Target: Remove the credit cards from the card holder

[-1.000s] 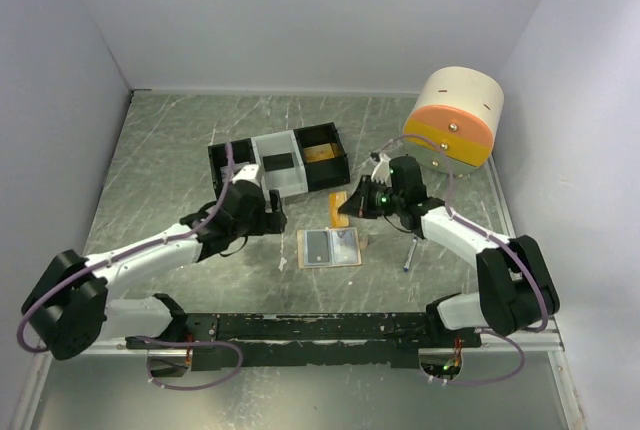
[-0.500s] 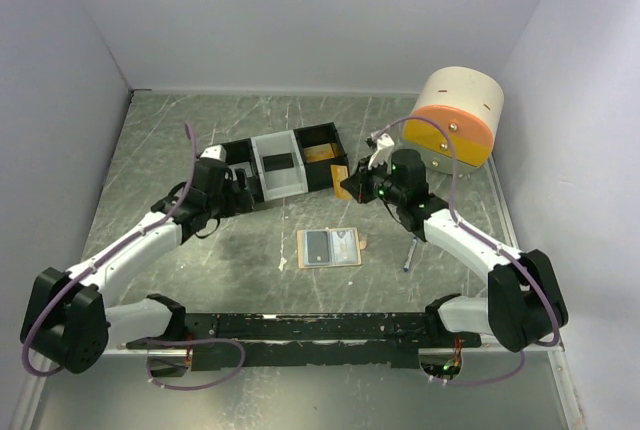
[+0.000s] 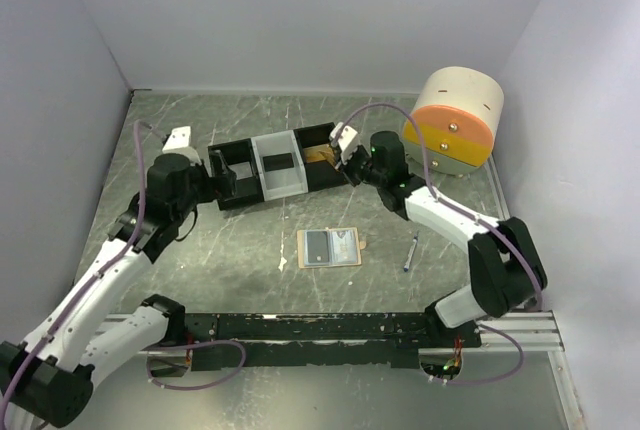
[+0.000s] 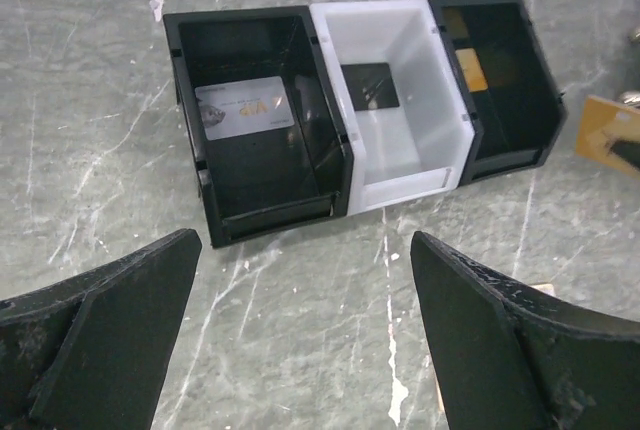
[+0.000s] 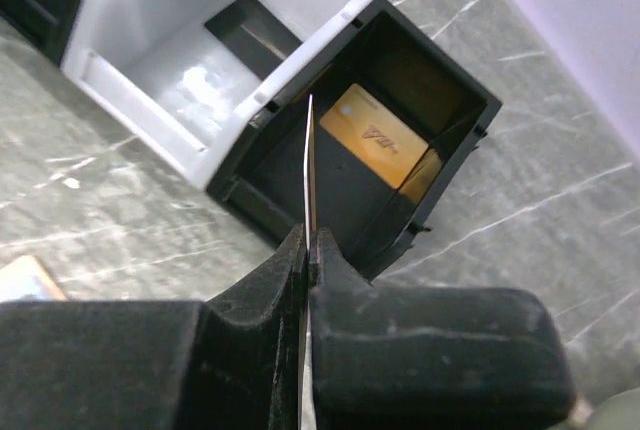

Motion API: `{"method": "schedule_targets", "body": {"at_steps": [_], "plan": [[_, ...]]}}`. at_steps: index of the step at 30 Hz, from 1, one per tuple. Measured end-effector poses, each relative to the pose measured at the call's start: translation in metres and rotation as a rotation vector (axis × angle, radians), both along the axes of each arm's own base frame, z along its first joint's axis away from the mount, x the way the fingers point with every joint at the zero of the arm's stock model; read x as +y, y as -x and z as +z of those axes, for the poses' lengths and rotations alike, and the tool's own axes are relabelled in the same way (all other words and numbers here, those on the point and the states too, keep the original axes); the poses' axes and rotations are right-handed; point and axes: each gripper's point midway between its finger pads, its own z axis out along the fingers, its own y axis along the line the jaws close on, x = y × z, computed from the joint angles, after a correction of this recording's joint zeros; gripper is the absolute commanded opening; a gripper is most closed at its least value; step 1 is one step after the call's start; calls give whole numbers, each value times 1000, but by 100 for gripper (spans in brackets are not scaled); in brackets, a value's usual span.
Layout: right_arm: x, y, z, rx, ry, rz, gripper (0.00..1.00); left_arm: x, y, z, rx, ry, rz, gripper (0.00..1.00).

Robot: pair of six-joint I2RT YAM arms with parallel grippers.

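Note:
The card holder (image 3: 330, 248) lies open and flat on the table in front of the tray, with cards showing in its pockets. My right gripper (image 5: 310, 242) is shut on a thin credit card (image 5: 310, 165) seen edge-on. It holds the card upright over the front wall of the tray's right black compartment (image 5: 440, 110), where a gold card (image 5: 378, 136) lies. In the top view that gripper (image 3: 346, 164) is at the tray's right end. My left gripper (image 4: 305, 250) is open and empty, just in front of the tray's left compartment.
The three-compartment tray (image 4: 330, 165) holds a silver card (image 4: 247, 110) in the left black bin and a dark card (image 4: 366, 85) in the white middle bin. A cream and orange drum (image 3: 455, 120) stands at the back right. A pen (image 3: 411, 252) lies right of the card holder.
My right gripper carried its card up and back, from beside the card holder to the tray's right compartment. My left arm drew back left from the tray and its jaws opened fully.

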Motion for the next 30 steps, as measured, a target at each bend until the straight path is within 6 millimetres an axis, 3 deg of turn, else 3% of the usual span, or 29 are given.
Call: {"method": "schedule_targets", "body": {"at_steps": [2, 6, 9, 13, 17, 22, 30], "plan": [[2, -10, -2, -39, 57, 27, 0, 0, -4, 0, 19, -35, -9, 100], [6, -25, -10, -88, 166, 95, 0, 6, -5, -31, 131, -141, -11, 100], [14, -34, -13, -122, 221, 157, 0, 11, 0, -43, 179, -185, -11, 99], [21, -49, -15, -177, 294, 220, 0, 23, 4, -39, 171, -217, 30, 99], [20, -55, -31, -199, 361, 258, 0, 34, 10, -32, 142, -222, 74, 98], [19, -52, -42, -234, 410, 300, 0, 40, 14, -25, 114, -217, 99, 97], [22, -26, -52, -373, 449, 359, 0, 41, 14, -27, 124, -225, 103, 95]]}}
